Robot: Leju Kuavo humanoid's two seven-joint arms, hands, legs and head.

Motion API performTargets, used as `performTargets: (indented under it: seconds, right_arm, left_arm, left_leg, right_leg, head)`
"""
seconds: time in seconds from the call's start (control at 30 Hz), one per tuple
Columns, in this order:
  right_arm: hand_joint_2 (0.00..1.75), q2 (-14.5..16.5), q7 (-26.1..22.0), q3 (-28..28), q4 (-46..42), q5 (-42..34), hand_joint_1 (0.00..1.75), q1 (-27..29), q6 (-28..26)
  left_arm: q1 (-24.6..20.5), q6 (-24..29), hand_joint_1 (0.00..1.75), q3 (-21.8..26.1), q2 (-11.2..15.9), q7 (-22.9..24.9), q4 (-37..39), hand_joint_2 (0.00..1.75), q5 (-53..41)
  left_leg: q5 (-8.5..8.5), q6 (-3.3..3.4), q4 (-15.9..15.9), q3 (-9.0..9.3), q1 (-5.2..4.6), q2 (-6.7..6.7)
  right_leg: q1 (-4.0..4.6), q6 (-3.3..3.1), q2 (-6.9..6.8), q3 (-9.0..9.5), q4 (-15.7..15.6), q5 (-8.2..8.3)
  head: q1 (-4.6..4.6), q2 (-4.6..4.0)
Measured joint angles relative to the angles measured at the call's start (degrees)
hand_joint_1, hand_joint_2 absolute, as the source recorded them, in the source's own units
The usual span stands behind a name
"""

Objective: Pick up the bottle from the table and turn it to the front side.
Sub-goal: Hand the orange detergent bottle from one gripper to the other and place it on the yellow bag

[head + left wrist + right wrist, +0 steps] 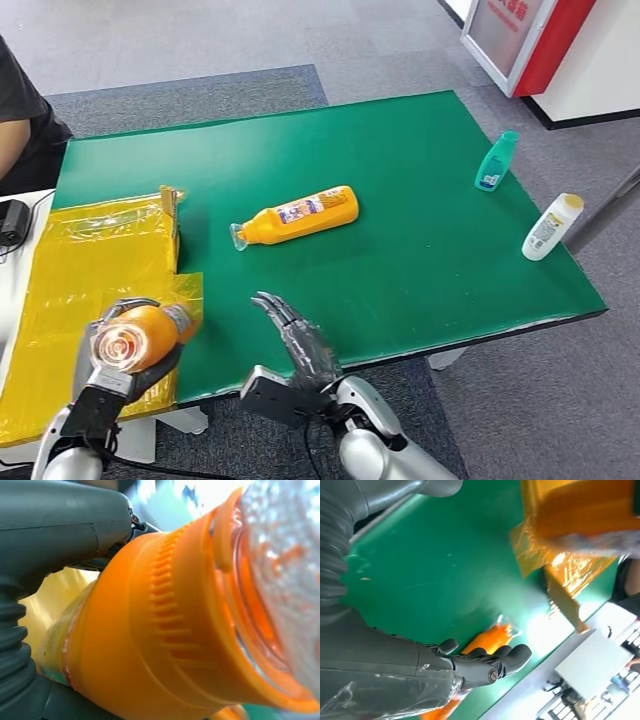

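Note:
My left hand grips an orange bottle at the lower left, above the yellow sheet, its clear cap end turned toward the camera. Close up in the left wrist view, the held bottle lies against my left hand. A second orange bottle with a printed label lies on its side mid-table on the green table, clear cap pointing left. My right hand hovers open over the table's front edge, fingers spread, nothing in it. From the right wrist, the lying bottle shows past the fingers of that hand.
A teal bottle and a white bottle with a yellow cap stand at the table's right side. A box lined with yellow plastic covers the left end. A person sits at the far left. A red and white stand is beyond the table.

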Motion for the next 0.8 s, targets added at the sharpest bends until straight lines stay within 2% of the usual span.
performTargets:
  seconds: [0.13, 0.27, 0.5, 0.63, 0.8]
  right_arm:
    - [1.75, -1.49, -0.09, -2.54, -4.3, 1.59, 0.0, 4.25, 1.41]
    - [1.75, -2.72, -0.27, -4.44, -7.81, 2.08, 0.0, 8.14, 2.16]
    - [1.75, -5.05, -0.26, -6.36, -11.15, -0.56, 0.0, 13.8, 1.21]
    - [1.75, -5.92, -0.24, -6.49, -11.38, -1.64, 0.0, 15.06, 1.2]
    - [1.75, -6.34, -0.24, -6.53, -11.38, -1.81, 0.0, 15.55, 1.21]
  left_arm:
    - [-0.9, 6.51, 1.75, 2.28, 3.59, 6.66, -1.06, 1.75, -16.77]
    - [-2.06, 8.61, 1.75, 3.71, 7.46, 11.17, -1.02, 1.75, -27.2]
    - [-3.85, 8.87, 1.75, 4.23, 12.0, 16.7, 0.89, 1.75, -36.46]
    - [-5.98, 9.15, 1.75, 4.09, 14.04, 17.27, 4.65, 1.75, -40.0]
    - [-7.49, 9.44, 1.75, 3.76, 14.91, 17.3, 7.26, 1.75, -40.56]
  left_leg:
    - [0.0, -0.01, 0.0, 0.0, 0.01, 0.0]
    - [0.0, -0.01, 0.0, 0.0, 0.01, 0.0]
    - [-0.04, 0.0, 0.0, 0.0, 0.0, 0.0]
    - [-0.02, -0.02, 0.0, 0.0, 0.01, 0.0]
    - [-0.02, -0.03, 0.0, 0.0, 0.01, 0.0]
  right_leg:
    - [0.01, -0.02, 0.0, -0.02, 0.0, -0.02]
    - [0.02, -0.03, 0.0, -0.02, 0.0, -0.03]
    - [0.0, -0.03, 0.0, -0.02, -0.01, -0.03]
    - [0.01, -0.07, 0.0, -0.03, -0.01, -0.01]
    - [0.01, -0.08, 0.0, -0.03, -0.01, 0.0]
  head:
    - [0.01, 0.0]
    - [-0.01, 0.0]
    - [0.0, 0.0]
    - [-0.01, 0.0]
    - [-0.01, 0.0]
